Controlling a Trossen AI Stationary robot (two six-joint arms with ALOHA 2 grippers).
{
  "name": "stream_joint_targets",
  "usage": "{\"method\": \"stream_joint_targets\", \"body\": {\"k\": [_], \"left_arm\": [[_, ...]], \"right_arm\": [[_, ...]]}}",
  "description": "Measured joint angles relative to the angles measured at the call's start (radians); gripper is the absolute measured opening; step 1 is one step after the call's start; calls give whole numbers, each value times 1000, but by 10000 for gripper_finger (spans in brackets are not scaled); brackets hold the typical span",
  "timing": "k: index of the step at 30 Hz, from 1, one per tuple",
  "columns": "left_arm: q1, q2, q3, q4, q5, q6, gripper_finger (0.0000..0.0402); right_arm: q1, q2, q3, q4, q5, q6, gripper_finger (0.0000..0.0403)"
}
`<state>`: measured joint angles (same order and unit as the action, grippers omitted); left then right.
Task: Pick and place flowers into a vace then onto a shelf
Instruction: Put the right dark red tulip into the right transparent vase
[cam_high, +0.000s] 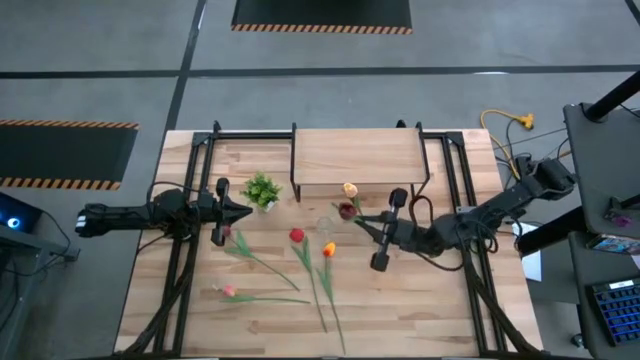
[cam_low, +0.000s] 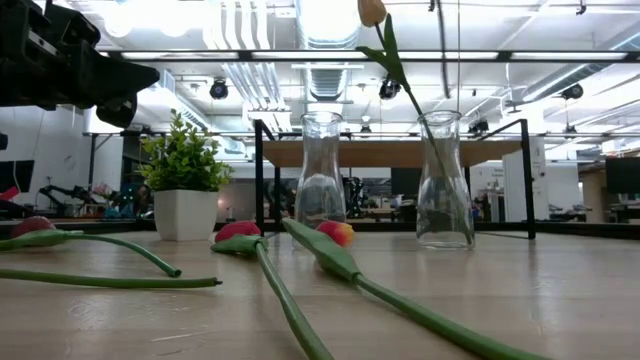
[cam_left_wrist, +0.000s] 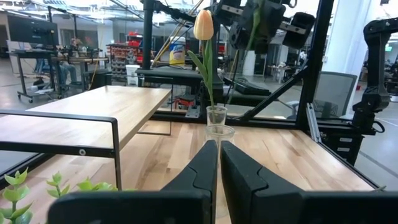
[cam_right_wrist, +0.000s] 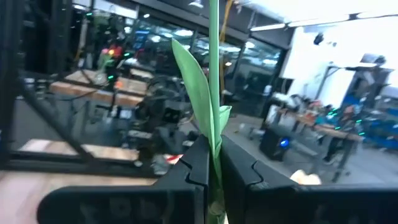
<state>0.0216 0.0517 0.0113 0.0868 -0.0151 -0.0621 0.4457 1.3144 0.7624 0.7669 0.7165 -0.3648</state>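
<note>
A yellow-orange tulip (cam_low: 372, 11) stood with its stem down in the right-hand glass vase (cam_low: 445, 180), and the right gripper (cam_right_wrist: 212, 163) had its fingers pinched tight on a dark red tulip's stem, up beside a long leaf. A second vase (cam_low: 320, 178) stood empty just beside it, both in front of the low wooden shelf (cam_high: 358, 158). The rest of the flowers lay loose on the table (cam_high: 430, 310): a red one (cam_high: 297, 236), an orange one (cam_high: 328, 250) and two pink ones, their stems crossing. A small potted plant (cam_high: 263, 190) sat near the shelf's corner. The left gripper (cam_left_wrist: 219, 163) hung beside that plant with its fingers closed on nothing.
</note>
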Motion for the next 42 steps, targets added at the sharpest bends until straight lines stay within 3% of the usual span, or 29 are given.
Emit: {"method": "stream_joint_targets", "body": {"k": [6, 12, 23, 30, 34, 42], "left_arm": [[0, 0, 0, 0, 0, 0, 3], [0, 0, 0, 0, 0, 0, 3], [0, 0, 0, 0, 0, 0, 3], [0, 0, 0, 0, 0, 0, 3], [0, 0, 0, 0, 0, 0, 3], [0, 0, 0, 0, 0, 0, 3]], "right_arm": [[-48, 21, -9, 27, 1, -45, 13], [-75, 22, -72, 45, -4, 47, 13], [-74, 25, -274, 332, -10, 76, 13], [-76, 25, -322, 371, -9, 149, 16], [-77, 25, -313, 366, -9, 146, 51], [-77, 12, -312, 312, 7, 122, 188]]}}
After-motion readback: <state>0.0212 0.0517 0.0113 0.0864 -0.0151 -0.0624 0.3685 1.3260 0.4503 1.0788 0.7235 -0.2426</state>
